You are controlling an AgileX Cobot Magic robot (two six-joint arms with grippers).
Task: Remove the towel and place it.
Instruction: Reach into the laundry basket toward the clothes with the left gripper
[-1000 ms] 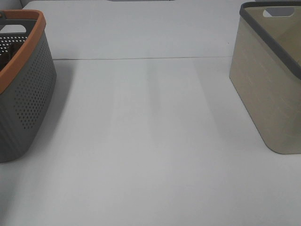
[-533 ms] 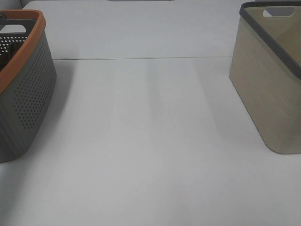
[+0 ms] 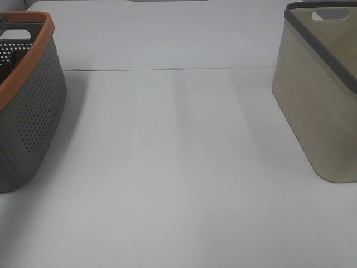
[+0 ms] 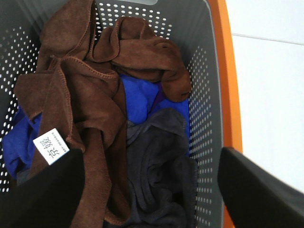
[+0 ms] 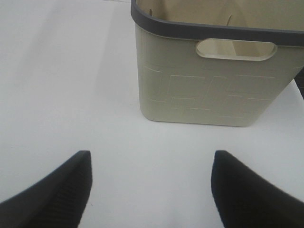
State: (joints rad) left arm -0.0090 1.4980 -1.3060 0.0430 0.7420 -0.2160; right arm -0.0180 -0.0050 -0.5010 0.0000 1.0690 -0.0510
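The dark brown towel (image 4: 85, 85) with a small white label (image 4: 51, 146) lies crumpled inside the grey perforated basket with an orange rim (image 4: 209, 71), over a blue cloth (image 4: 137, 97) and a dark grey cloth (image 4: 159, 175). My left gripper (image 4: 147, 190) hangs open above the basket's contents, apart from them. My right gripper (image 5: 149, 190) is open and empty above the white table, facing the beige basket (image 5: 213, 90). Neither gripper shows in the exterior high view, where the grey basket (image 3: 28, 106) stands at left and the beige basket (image 3: 321, 95) at right.
The white table (image 3: 178, 167) stretches between the two baskets. A seam (image 3: 167, 70) runs across the table toward the back. The beige basket has a dark grey rim and a handle hole (image 5: 236, 49); its inside looks empty.
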